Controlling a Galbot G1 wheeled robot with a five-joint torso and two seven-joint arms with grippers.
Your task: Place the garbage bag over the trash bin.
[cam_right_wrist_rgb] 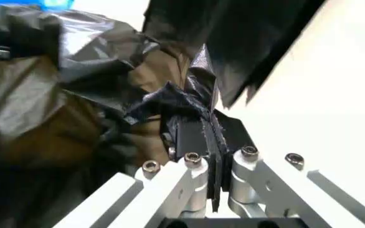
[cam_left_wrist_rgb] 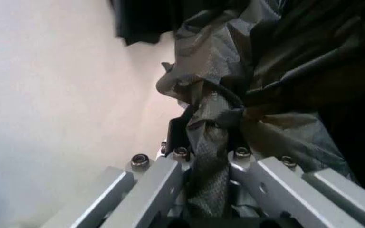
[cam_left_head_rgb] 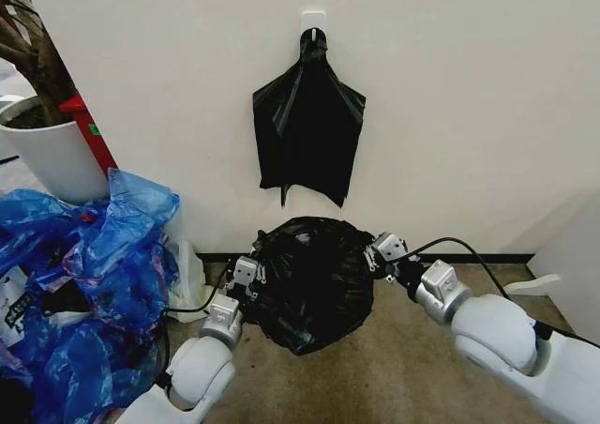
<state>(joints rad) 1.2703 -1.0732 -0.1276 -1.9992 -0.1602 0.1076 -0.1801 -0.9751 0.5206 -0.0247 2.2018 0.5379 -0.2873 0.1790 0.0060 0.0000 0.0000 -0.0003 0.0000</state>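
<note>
On your far left a white plant pot (cam_left_head_rgb: 47, 157) is standing by the wall, with blue bags (cam_left_head_rgb: 89, 274) lying heaped on the floor beside it. Next along, your left gripper (cam_left_head_rgb: 251, 272) is pinching the left edge of the garbage bag (cam_left_head_rgb: 309, 279); in the left wrist view the fingers (cam_left_wrist_rgb: 169, 183) are clamping a bunched fold of the film (cam_left_wrist_rgb: 211, 156) between them. The garbage bag is at the centre, held up between your two grippers, draped as a wrinkled glossy black mound; you are not seeing the bin itself under the film. Directly above it a flat black bag (cam_left_head_rgb: 307, 133) is hanging from a white wall hook (cam_left_head_rgb: 313, 19). To the right, your right gripper (cam_left_head_rgb: 382, 252) is gripping the bag's upper right edge, its fingers (cam_right_wrist_rgb: 198, 183) pressing shut on a thin pleat of film (cam_right_wrist_rgb: 189, 102) in the right wrist view. Both arms are reaching in from the bottom corners, one on each side of the bag.
</note>
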